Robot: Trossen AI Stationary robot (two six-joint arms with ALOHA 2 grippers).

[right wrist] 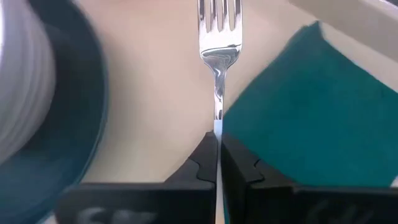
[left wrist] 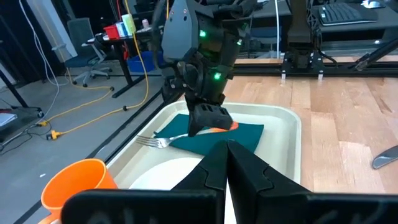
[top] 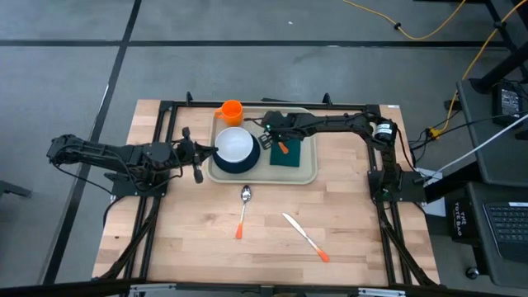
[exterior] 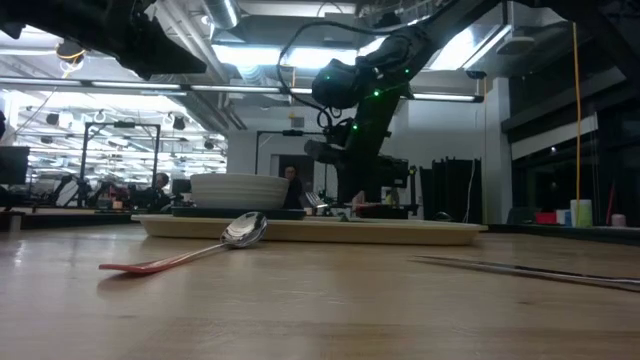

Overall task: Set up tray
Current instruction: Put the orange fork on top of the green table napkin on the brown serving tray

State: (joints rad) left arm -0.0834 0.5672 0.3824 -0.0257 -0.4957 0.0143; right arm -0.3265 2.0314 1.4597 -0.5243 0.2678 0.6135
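Presently, the main risk is a misplaced fork: the right gripper (top: 274, 142) has its two dark fingers pinched tight on the slim handle of a silver metal fork (right wrist: 219, 37), and if they part while the fork is tilted, it could slide off the folded dark green cloth napkin (top: 289, 154) or knock the white bowl (top: 234, 145) on the dark round plate (top: 244, 165).

The large cream rectangular plastic tray (top: 309, 169) lies at the far middle of the wooden table (top: 346, 231). The right arm reaches leftward over it, its wrist low above the napkin's left edge.

The left gripper (top: 200, 153) waits just left of the tray; its fingers appear closed on nothing. An orange plastic cup (top: 230, 110) stands at the tray's far left corner. A spoon (top: 244, 207) and knife (top: 304, 236), both orange-handled, lie nearer, off the tray.
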